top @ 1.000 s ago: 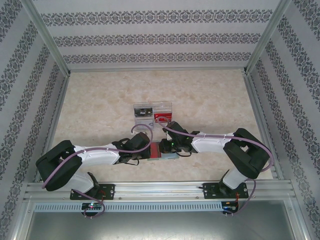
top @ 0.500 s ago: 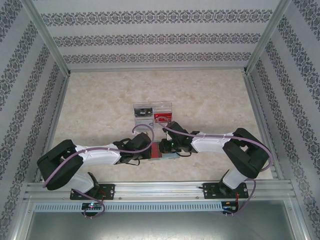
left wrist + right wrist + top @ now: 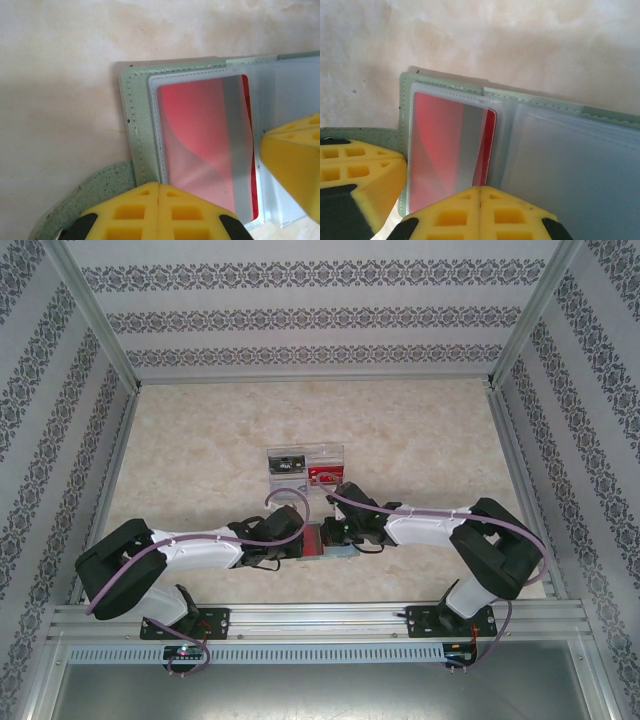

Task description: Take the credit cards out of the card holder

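Red credit card sits in card holder's clear sleeve, holder open flat. Prob light, stiff, slick imo; pinch edge poking toward holder's fold. Both left gripper n right gripper nearly closed at holder's edge, can't tell if holding anything.

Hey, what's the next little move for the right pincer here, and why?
Probably ease the right pincer toward the fold: it sits nearly shut at an edge of the red card, which lies in its clear sleeve, and the left pincer sits nearly shut at the card holder edge.
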